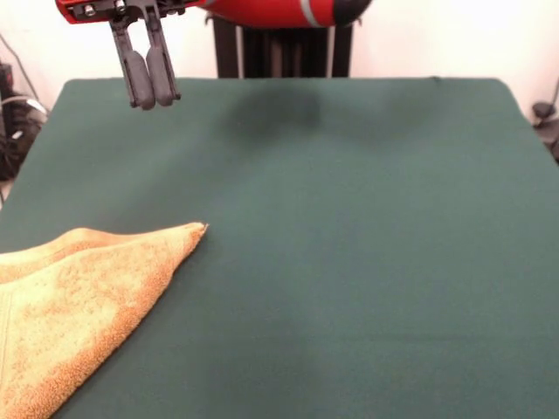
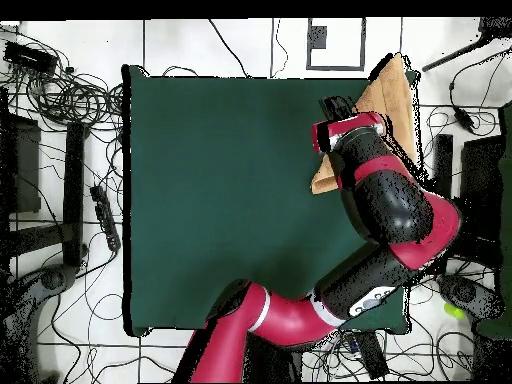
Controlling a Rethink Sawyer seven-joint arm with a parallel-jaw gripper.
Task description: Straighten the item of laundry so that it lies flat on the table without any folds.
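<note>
The orange-yellow towel (image 1: 79,305) lies at the table's near left corner in the front view. It is folded over on itself, with one corner pointing right, and runs out of the picture at the left and bottom. In the overhead view the towel (image 2: 395,95) lies at the table's right edge, partly hidden under the arm. My gripper (image 1: 155,100) hangs above the near left part of the green table (image 1: 349,244), well above the towel and not touching it. Its fingers (image 1: 138,78) are pressed together and hold nothing. In the overhead view the gripper (image 2: 335,105) shows above the towel's inner edge.
The robot's pedestal (image 1: 279,48) stands behind the table's far edge. The red and black arm (image 2: 390,210) reaches along the table's right side in the overhead view. Cables (image 2: 70,100) and black equipment (image 2: 20,165) lie on the floor around the table (image 2: 220,190).
</note>
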